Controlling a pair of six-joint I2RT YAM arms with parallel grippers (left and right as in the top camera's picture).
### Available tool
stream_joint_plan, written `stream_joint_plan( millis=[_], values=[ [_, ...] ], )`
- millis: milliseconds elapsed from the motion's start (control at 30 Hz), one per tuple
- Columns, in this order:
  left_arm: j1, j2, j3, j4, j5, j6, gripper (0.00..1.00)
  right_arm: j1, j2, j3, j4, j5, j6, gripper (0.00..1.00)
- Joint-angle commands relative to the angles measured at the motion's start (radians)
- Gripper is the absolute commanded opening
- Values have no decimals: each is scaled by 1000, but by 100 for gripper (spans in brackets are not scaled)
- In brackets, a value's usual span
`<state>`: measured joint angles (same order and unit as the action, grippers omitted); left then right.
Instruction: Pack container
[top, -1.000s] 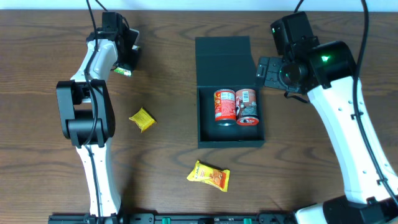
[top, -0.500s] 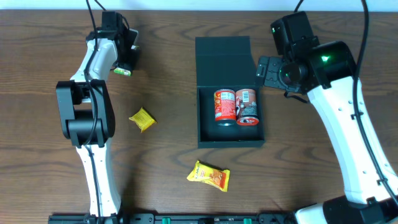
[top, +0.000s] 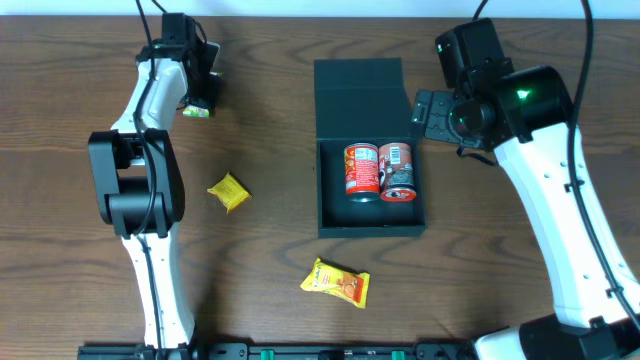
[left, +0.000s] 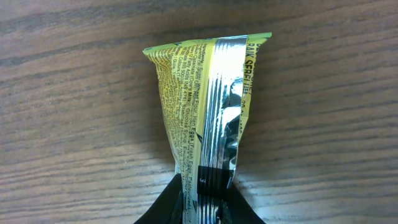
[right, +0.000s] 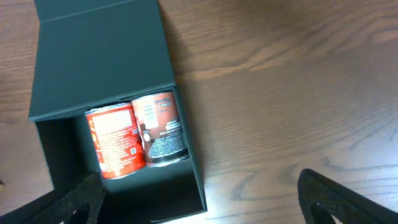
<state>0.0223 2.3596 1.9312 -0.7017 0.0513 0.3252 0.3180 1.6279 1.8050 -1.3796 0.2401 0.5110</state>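
My left gripper (left: 204, 191) pinches a yellow-green wrapper (left: 205, 106) at the table's (top: 260, 120) 11 o'clock. My right gripper (right: 199, 190) gapes wide at 2 o'clock of the container (top: 370, 215), which sits mid-table with its lid open and two cans (top: 380, 170) inside.

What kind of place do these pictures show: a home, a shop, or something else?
Most likely a robotics lab bench, not a home. Two robot arms stand at a wooden table, with a dark container holding two cans and snack packets lying loose on the wood.
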Motion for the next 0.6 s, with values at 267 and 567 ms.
stream_joint_plan(
  millis=[267,567],
  values=[
    [-5,-82,24,-47,-10,-16,17,-5,2,-1,18,26,-8,99],
    [-22,-156,24,-106,-10,-70,16,-5,2,-1,27,87,-6,99]
  ],
)
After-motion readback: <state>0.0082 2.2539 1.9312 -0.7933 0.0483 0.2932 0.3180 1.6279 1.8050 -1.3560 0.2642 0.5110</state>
